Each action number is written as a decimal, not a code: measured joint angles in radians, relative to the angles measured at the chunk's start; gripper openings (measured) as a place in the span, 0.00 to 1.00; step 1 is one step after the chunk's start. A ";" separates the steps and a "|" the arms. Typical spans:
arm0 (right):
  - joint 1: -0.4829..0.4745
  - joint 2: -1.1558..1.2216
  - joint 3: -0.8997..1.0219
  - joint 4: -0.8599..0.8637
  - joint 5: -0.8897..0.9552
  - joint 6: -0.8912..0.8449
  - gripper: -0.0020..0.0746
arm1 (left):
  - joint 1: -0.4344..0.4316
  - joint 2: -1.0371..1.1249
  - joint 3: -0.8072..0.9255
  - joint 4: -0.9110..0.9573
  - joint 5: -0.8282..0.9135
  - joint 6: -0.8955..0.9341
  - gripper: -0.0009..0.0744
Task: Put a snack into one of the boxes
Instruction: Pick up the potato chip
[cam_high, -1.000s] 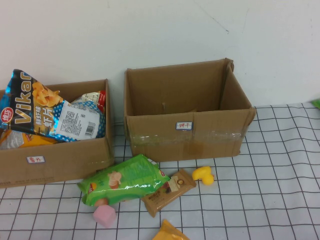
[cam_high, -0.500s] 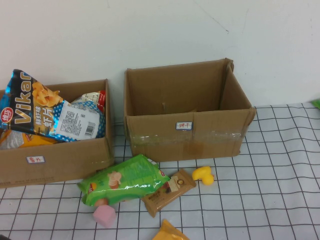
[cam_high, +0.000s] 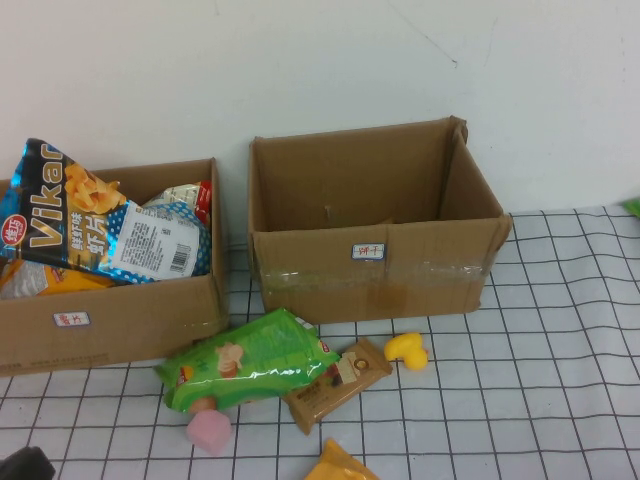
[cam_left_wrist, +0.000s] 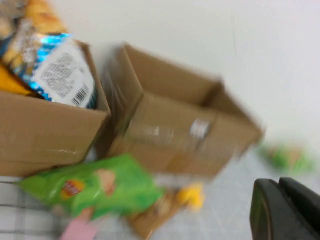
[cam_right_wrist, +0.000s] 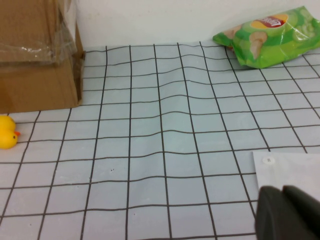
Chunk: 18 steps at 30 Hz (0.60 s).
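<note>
The left claw (cam_high: 22, 466) sits at the tabletop's (cam_high: 540, 380) seven o'clock edge; the right claw (cam_right_wrist: 290, 212) is unseen from above. Neither holds anything. The green chip bag (cam_high: 245, 360) lies at six o'clock of the larger box (cam_high: 370, 270), handy for loading; the smaller box (cam_high: 110, 320) looks full.

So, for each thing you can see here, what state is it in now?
Smaller box: open, full of snack bags.
Larger box: open, taped, looks empty.
Green bag: sealed, lying on the table in front of the boxes.
Brown bar: wrapped, lying flat, partly under the green bag.
Second green bag: sealed, lying apart.
Left gripper: raised, facing the boxes.
Right gripper: raised over the table.
</note>
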<state>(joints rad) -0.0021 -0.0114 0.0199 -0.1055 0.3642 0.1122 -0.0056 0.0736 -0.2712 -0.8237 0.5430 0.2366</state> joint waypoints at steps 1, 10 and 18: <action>0.000 0.000 0.000 0.000 0.000 0.002 0.02 | -0.005 0.042 -0.043 0.040 0.059 0.025 0.01; 0.000 0.000 0.002 0.002 -0.002 -0.008 0.02 | -0.205 0.434 -0.383 0.381 0.321 0.178 0.01; 0.000 0.000 0.002 0.002 -0.003 -0.011 0.02 | -0.432 0.788 -0.506 0.711 0.366 0.188 0.27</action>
<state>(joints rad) -0.0021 -0.0114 0.0214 -0.1034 0.3608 0.1008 -0.4377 0.8615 -0.7770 -0.1125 0.9091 0.4242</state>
